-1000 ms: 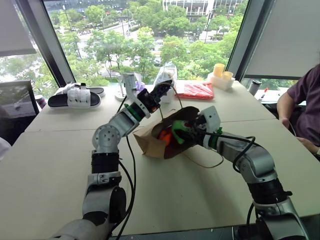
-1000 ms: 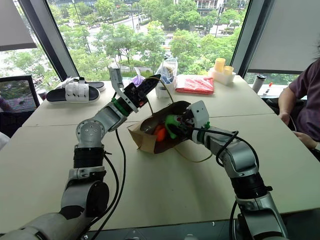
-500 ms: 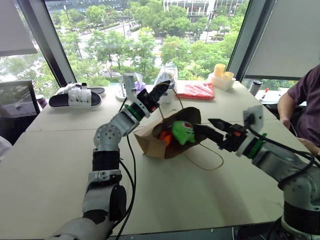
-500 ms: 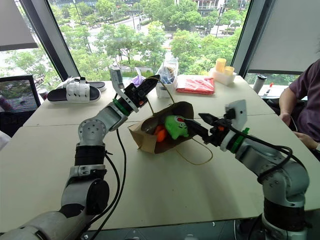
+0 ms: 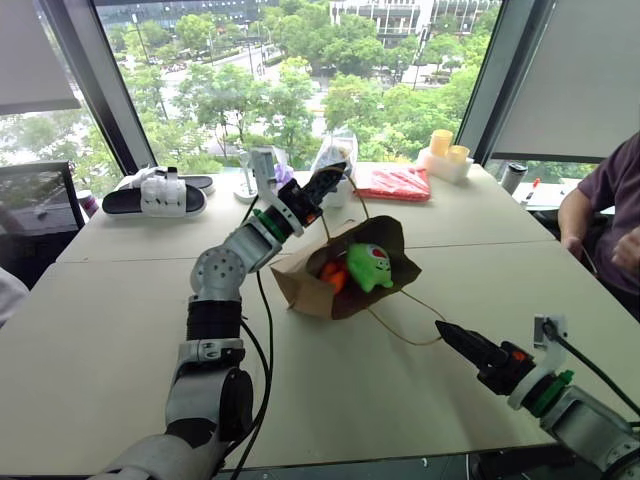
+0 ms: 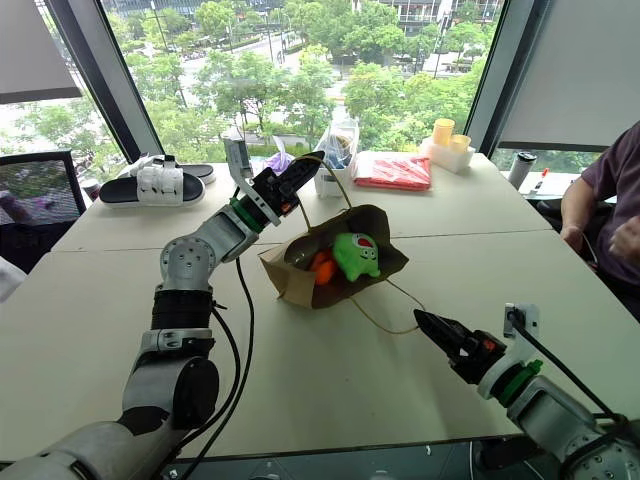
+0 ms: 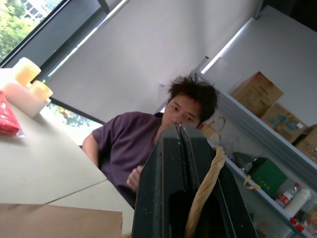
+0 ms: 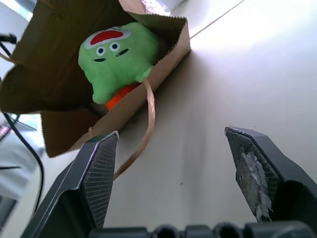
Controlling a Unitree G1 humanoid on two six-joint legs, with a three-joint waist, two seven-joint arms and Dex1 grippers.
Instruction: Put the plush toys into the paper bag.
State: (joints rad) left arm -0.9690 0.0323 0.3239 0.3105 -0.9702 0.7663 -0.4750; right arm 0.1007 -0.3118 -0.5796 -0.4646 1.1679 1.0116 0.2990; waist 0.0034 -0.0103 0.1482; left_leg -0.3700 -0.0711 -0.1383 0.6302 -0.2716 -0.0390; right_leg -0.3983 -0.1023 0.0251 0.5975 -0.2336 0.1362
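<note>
From the head views, the big brown paper bag (image 5: 345, 270) lay on its side on the table (image 5: 120, 330), mouth toward the right gripper (image 5: 447, 334). The round green plush toy (image 5: 370, 265) and the orange plush toy (image 5: 333, 274) sat inside.

In the left wrist view, the left gripper (image 7: 179, 130) was pinching the bag's tan cord handle (image 7: 204, 191).

In the right wrist view, the right gripper's fingers (image 8: 101, 171) were spread and empty, near the bag's mouth. I think both toys looked safely in.

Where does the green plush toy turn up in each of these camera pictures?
Left eye view: green plush toy lies in the mouth of the paper bag, mid-table.
Right eye view: same spot, beside the orange plush toy.
Left wrist view: no toy to point to here.
Right wrist view: it sits inside the bag, beyond the open right end effector.
Shared landmark: the paper bag.
</note>
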